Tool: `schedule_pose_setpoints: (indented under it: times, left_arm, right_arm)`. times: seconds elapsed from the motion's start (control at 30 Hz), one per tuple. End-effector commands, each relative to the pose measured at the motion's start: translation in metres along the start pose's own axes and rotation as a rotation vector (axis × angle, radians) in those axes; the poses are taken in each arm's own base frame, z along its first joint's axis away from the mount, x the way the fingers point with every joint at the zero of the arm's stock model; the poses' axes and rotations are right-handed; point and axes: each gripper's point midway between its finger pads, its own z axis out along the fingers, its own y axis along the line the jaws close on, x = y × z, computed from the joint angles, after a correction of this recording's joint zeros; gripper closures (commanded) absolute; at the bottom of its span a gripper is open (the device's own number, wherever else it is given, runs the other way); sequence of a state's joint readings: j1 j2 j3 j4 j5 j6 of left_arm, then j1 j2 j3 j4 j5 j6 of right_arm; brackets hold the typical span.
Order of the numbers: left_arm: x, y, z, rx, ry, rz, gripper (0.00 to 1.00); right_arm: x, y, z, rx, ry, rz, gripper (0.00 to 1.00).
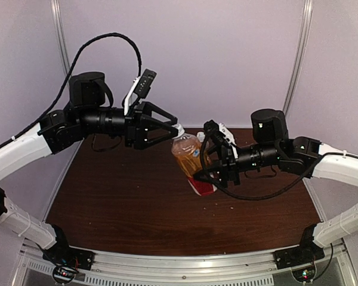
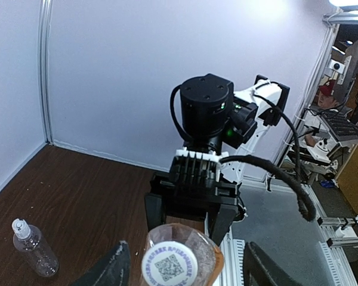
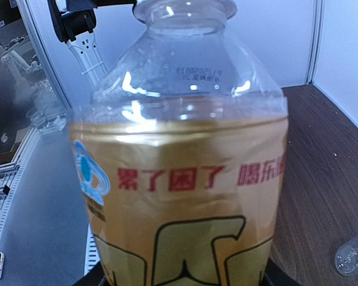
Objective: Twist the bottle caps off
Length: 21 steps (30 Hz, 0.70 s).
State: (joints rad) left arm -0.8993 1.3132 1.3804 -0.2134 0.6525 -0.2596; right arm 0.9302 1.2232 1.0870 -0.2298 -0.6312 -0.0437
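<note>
The amber bottle point(image 1: 188, 156) with a red label hangs tilted above the table, and my right gripper point(image 1: 211, 171) is shut on its lower body. In the right wrist view the bottle point(image 3: 185, 196) fills the frame, with the right gripper point(image 3: 182, 281) barely showing at the bottom. Its whitish cap point(image 2: 169, 266) carries a printed code and sits between the spread fingers point(image 2: 110, 269) of my left gripper point(image 2: 182, 271), with a gap on each side. From above, the left gripper point(image 1: 175, 128) is open around the cap point(image 1: 178, 131). The clear bottle point(image 2: 33, 249) stands on the table with its cap point(image 2: 19, 226) on.
The brown table point(image 1: 125, 202) is bounded by pale walls on the left and at the back. A metal rail point(image 1: 185, 265) runs along the near edge. The clear bottle point(image 3: 353, 256) stands low at the right of the right wrist view.
</note>
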Motion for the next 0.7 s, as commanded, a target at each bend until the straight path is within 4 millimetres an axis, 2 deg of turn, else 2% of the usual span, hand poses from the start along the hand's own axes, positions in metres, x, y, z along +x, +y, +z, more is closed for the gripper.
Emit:
schedule_pose_setpoints:
  times: [0.0, 0.13, 0.3, 0.67]
  left_arm:
    - [-0.023, -0.011, -0.001, 0.064, -0.073, 0.092, 0.36]
    - [-0.023, -0.011, 0.001, 0.077, -0.082, 0.070, 0.45]
    - [-0.018, -0.008, 0.005, 0.080, -0.076, 0.049, 0.50]
    - [-0.008, -0.001, 0.008, 0.060, -0.063, 0.029, 0.49]
  right_arm:
    - [-0.012, 0.010, -0.002, -0.064, -0.045, 0.000, 0.48]
    - [-0.010, 0.009, 0.001, -0.069, -0.042, 0.004, 0.48]
    - [-0.013, 0.009, 0.002, -0.071, -0.053, 0.003, 0.48]
    - [-0.015, 0.009, 0.002, -0.077, -0.059, -0.002, 0.49]
